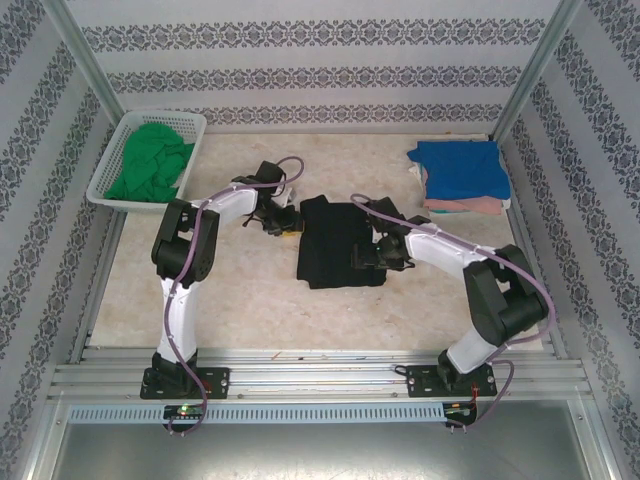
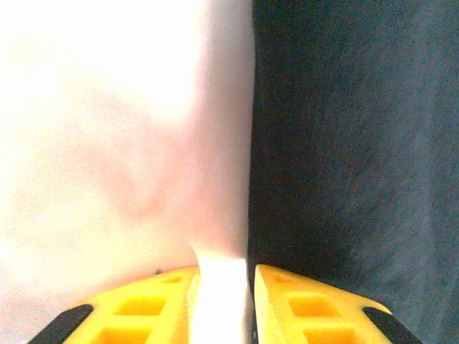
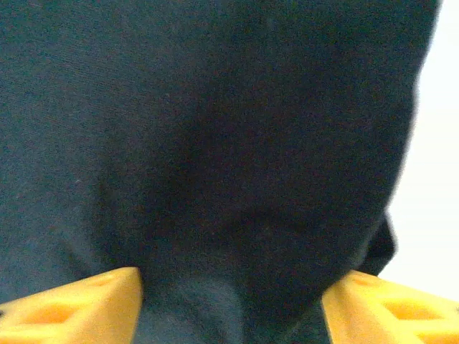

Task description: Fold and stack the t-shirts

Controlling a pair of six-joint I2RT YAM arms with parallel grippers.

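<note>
A white lattice basket is seen at the upper left of the top view, with a green t-shirt heaped inside it. At the upper right a blue t-shirt is stacked on a pink t-shirt. The black t-shirt is laid folded at the centre of the table, flanked by both arms.

The left gripper is set at the shirt's left edge. Its yellow fingers are parted only narrowly, with bare table seen between them and nothing grasped.

The right gripper is placed on the shirt's right side. Its fingers are spread wide and released, with dark cloth filling the space between them.
</note>
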